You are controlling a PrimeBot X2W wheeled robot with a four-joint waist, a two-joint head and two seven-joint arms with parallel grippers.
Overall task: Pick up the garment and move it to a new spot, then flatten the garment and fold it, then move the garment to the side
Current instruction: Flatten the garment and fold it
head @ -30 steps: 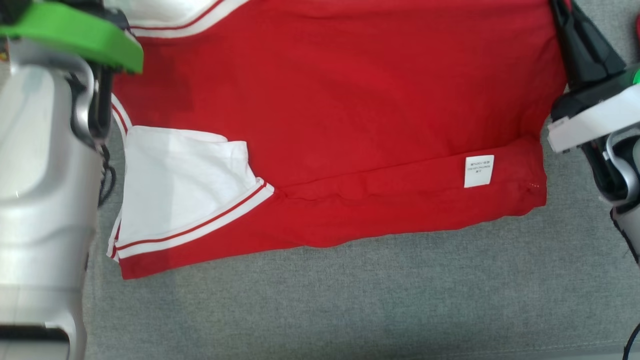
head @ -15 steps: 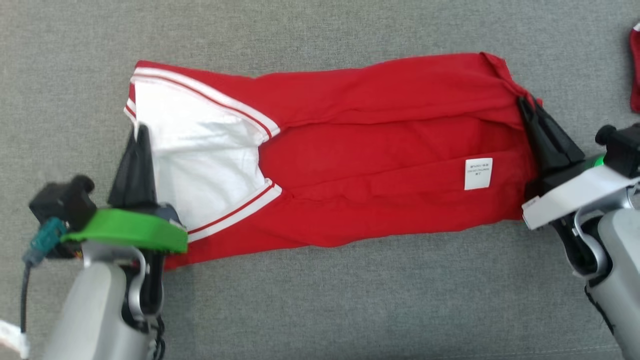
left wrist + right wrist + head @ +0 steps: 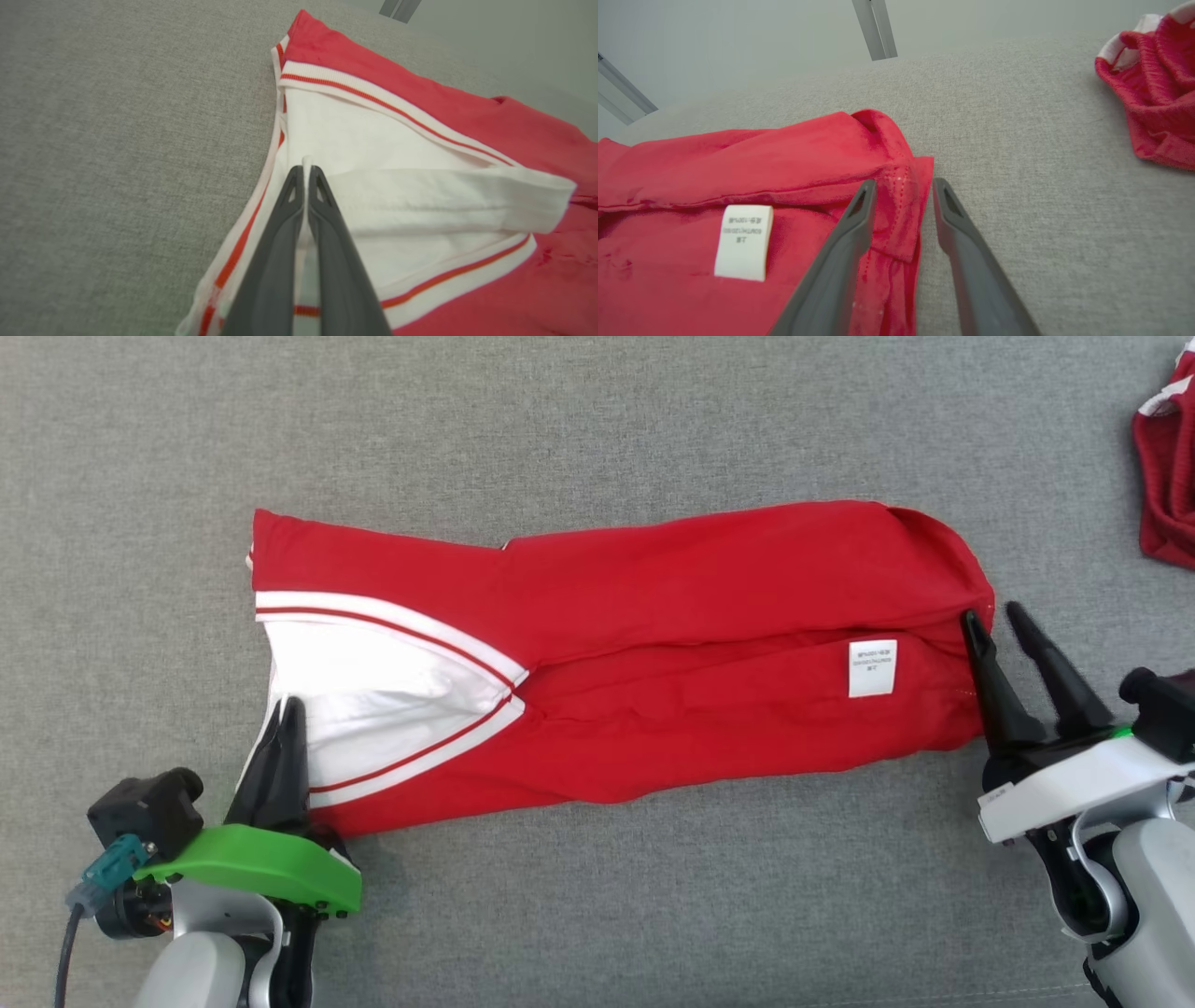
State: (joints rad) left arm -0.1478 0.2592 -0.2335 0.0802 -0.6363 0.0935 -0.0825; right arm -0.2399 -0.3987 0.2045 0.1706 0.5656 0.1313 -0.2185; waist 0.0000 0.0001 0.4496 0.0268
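One hand, the right hand [image 3: 989,611], is newly gaping, lower right. The left hand [image 3: 306,169] is pinching the garment's [image 3: 700,616] white fold.

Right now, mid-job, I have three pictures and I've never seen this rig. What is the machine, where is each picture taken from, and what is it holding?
It is a wheeled robot with two arms, each ending in a gripper with two long dark fingers. The head view looks down from its head on a grey cloth surface. The two wrist views look along each gripper's own fingers. A red garment with white striped trim lies folded into a long strip, a white label facing up. The left gripper is shut, pinching the white fabric at one end. The right gripper is open, the red hem lying between its fingers, ungripped. A second red cloth lies crumpled at the head view's far right.
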